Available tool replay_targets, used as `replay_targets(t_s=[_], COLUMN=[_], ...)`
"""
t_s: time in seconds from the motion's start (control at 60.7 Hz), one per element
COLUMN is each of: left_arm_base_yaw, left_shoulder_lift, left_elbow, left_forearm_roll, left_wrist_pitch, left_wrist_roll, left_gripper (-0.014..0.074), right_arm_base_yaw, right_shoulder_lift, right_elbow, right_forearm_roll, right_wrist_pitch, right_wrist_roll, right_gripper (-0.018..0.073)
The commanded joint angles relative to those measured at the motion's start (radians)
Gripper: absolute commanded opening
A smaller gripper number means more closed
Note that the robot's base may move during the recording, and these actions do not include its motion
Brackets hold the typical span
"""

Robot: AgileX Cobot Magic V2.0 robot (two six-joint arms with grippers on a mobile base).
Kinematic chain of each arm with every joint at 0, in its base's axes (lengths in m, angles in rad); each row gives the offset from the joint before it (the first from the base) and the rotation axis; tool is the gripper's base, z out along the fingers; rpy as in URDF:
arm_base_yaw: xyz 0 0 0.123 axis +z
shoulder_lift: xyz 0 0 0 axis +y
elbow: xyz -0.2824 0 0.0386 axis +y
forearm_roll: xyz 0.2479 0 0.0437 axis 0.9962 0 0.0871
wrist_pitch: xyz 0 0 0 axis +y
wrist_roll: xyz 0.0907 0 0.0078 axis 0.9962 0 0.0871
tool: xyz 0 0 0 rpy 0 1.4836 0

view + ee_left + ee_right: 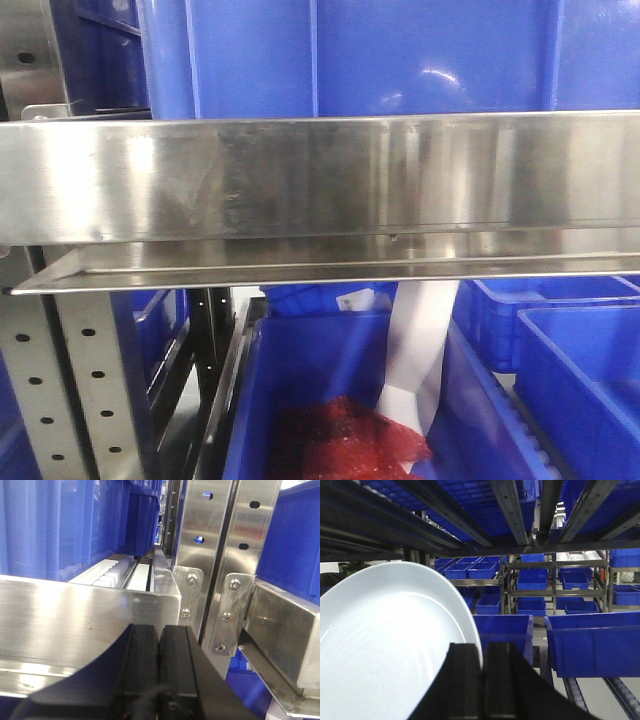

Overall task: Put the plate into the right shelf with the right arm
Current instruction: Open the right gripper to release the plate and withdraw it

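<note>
Right hand (482,647): nearest the lens in its wrist view. Its two black fingers (465,680) are closed to a narrow slit and pinch the rim of the plate (385,640) between them.
Plate: white, with its hollow face toward the camera. It fans out to the left of the hand and is carried in the air, touching nothing else that shows.
Around the plate: dark rails (510,510) of an upper level run overhead. Blue bins (592,640) sit ahead and to the right, lower than the plate's top edge.
Right shelf (320,180): in the front view its broad brushed beam crosses the whole picture, with blue bins above and below it.
Left hand (159,635): fingers pressed together with nothing between them. It sits close to a steel beam and beside a perforated upright (200,555).
Step in hand: by my reading, the plate is being carried into the shelf opening and has not yet been set down.
Doing it well: keep the pinch firm, since only the rim is held and the wide plate will lever against it. Go in slowly and low enough for the top edge to pass under the rails. Level the plate over a bare spot or an open bin, lower it until it bears weight, and only then let the hand open.
Risk: the far edge is out of the wrist camera's sight, so it could clip a rail or a bin wall unseen.
</note>
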Motion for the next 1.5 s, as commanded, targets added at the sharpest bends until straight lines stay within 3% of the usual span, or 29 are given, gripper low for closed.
replay_targets(t_s=[0.0, 0.264, 0.494, 0.824, 1.17, 1.252, 1.417, 1.483], left_arm_base_yaw=[-0.002, -0.002, -0.002, -0.002, -0.002, -0.002, -0.002, -0.002], left_shoulder_lift=[-0.010, -0.010, -0.010, -0.010, -0.010, -0.010, -0.010, -0.010], left_elbow=[0.007, 0.007, 0.007, 0.007, 0.007, 0.007, 0.007, 0.007], left_forearm_roll=[0.000, 0.000, 0.000, 0.000, 0.000, 0.000, 0.000, 0.000], left_wrist_pitch=[-0.089, -0.089, -0.089, -0.089, -0.089, -0.089, -0.089, -0.089], left_wrist_roll=[-0.006, -0.006, -0.006, -0.006, -0.006, -0.006, -0.006, -0.006], left_gripper=[-0.0047, -0.0047, -0.0047, -0.0047, -0.0047, -0.0047, -0.0047, -0.0047], right_arm_base_yaw=[-0.004, -0.002, 0.008, 0.028, 0.028, 0.028, 0.028, 0.028], right_shoulder_lift=[0.168, 0.523, 0.749, 0.975, 1.048, 1.046, 1.041, 1.031], right_elbow=[-0.161, -0.480, -0.612, -0.634, -0.634, -0.634, -0.634, -0.634], right_forearm_roll=[-0.014, -0.014, -0.014, -0.014, -0.014, -0.013, -0.012, -0.012], right_wrist_pitch=[-0.036, 0.017, 0.023, -0.007, -0.001, 0.002, 0.031, 0.045], right_wrist_roll=[-0.005, -0.053, -0.102, -0.102, -0.101, -0.101, -0.100, -0.100], right_gripper=[0.0054, 0.0054, 0.0054, 0.0054, 0.0064, 0.0131, 0.0471, 0.0568])
